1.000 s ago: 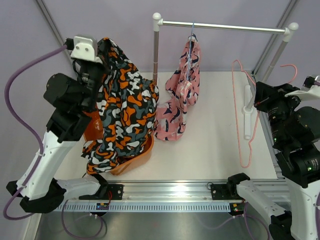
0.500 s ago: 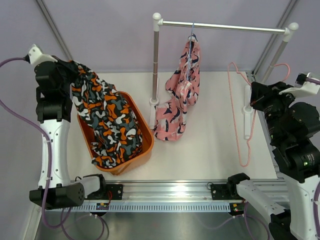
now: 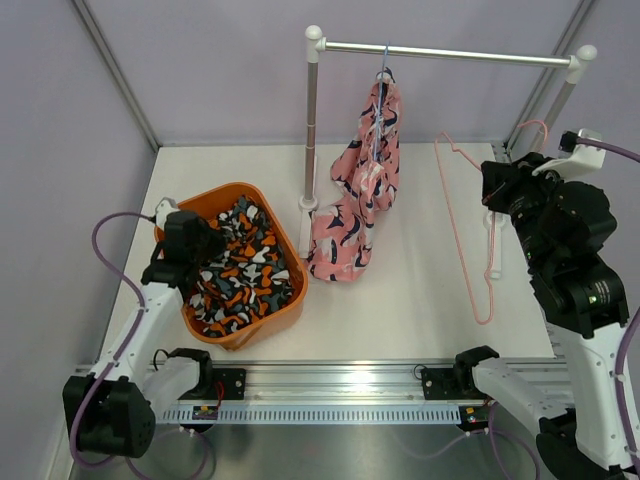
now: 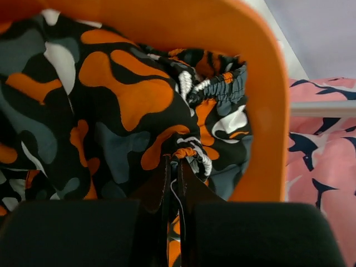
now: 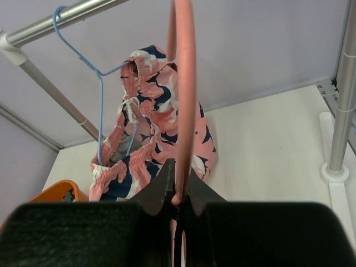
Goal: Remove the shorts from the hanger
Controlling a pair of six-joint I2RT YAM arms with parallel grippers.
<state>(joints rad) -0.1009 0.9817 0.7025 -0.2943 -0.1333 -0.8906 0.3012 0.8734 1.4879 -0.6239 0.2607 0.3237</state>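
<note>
Down from overhead since a second ago, into the orange basket (image 3: 240, 335) at the counter's (image 3: 420, 290) near left: camouflage shorts (image 3: 245, 275), heaped inside, one fold pinched in the closed left pincer (image 4: 173, 162). Right pincer (image 5: 179, 197) clamped on a pink hanger (image 5: 185, 83). Farthest back, pink shorts (image 3: 360, 195) on a blue hanger (image 5: 100, 117) on the rail (image 3: 450, 53), well apart from both.
</note>
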